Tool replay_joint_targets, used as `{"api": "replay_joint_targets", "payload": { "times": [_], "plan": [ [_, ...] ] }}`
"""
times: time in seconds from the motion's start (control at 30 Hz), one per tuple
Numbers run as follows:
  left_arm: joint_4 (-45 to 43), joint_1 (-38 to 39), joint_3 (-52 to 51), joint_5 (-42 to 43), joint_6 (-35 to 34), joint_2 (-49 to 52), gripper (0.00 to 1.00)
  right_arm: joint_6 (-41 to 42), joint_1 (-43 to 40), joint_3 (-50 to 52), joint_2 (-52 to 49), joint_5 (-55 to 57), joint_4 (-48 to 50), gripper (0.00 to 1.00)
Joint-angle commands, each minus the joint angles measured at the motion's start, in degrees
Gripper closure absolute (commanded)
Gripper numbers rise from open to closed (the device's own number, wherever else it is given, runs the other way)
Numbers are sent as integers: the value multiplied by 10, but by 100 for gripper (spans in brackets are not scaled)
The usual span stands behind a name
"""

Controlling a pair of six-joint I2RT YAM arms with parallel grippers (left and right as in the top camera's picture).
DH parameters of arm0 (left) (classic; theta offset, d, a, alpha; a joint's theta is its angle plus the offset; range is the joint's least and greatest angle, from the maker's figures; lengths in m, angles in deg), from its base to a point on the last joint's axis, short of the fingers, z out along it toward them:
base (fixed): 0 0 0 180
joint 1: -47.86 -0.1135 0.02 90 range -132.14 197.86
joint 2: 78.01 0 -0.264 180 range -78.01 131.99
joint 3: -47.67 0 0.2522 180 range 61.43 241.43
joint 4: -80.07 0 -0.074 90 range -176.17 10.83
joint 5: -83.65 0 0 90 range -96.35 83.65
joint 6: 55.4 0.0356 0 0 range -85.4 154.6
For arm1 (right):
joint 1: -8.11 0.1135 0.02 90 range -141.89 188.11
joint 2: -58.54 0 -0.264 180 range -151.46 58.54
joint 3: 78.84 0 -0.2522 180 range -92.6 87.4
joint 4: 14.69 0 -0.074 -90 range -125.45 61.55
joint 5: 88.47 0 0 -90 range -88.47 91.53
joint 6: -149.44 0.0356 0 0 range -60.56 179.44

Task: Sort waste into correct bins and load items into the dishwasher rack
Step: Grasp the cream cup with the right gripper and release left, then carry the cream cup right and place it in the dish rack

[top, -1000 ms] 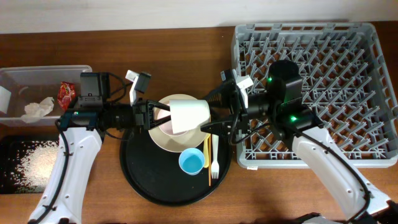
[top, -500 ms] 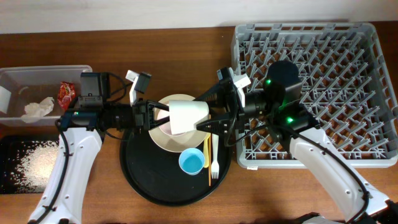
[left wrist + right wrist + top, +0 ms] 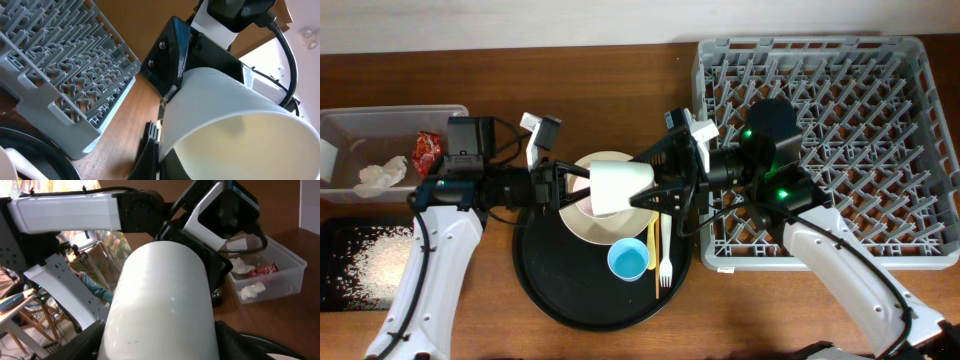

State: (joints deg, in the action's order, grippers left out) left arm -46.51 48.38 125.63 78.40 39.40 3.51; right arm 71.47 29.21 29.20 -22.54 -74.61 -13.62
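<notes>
Overhead: 1 small cream cup [image 3: 620, 187], held sideways above the large cream plate [image 3: 582, 225]. Left gripper [image 3: 582, 188] clamped on 1 end; right gripper [image 3: 658, 185] spread wide, straddling the other. Probably light, rigid, slick, chippable: grasp across the outer wall.

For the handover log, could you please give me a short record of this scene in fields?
held item: small cream cup, on its side over the large cream plate
left pincer: gripping the cup
right pincer: fingers either side of the cup; grip unclear
round black tray: light blue cup, yellow utensil, white fork
clear tub: tissues, red wrapper
</notes>
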Motion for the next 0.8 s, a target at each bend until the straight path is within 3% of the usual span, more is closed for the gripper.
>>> {"api": "replay_joint_targets", "payload": {
  "times": [0.0,0.13,0.27,0.47,0.53,0.63,0.77],
  "plan": [
    [-2,2,6,-38,0,-4,99,-6,30,-10,1,-58,2,41],
    [-16,-3,6,-41,-13,-4,85,-6,29,-10,1,-70,3,42],
    [-108,-51,9,-42,-115,-5,73,-6,28,-10,1,-79,7,49],
    [-115,-152,10,-43,-130,-5,72,45,2,-10,1,-79,32,51],
    [-94,-171,10,-71,-129,-5,72,76,-14,-10,1,-79,44,52],
    [-19,-194,10,-179,-116,-5,73,130,-64,-10,1,-79,47,53],
    [24,-194,10,-212,-89,-5,73,193,-133,-10,1,-50,47,53]
  ]
}}
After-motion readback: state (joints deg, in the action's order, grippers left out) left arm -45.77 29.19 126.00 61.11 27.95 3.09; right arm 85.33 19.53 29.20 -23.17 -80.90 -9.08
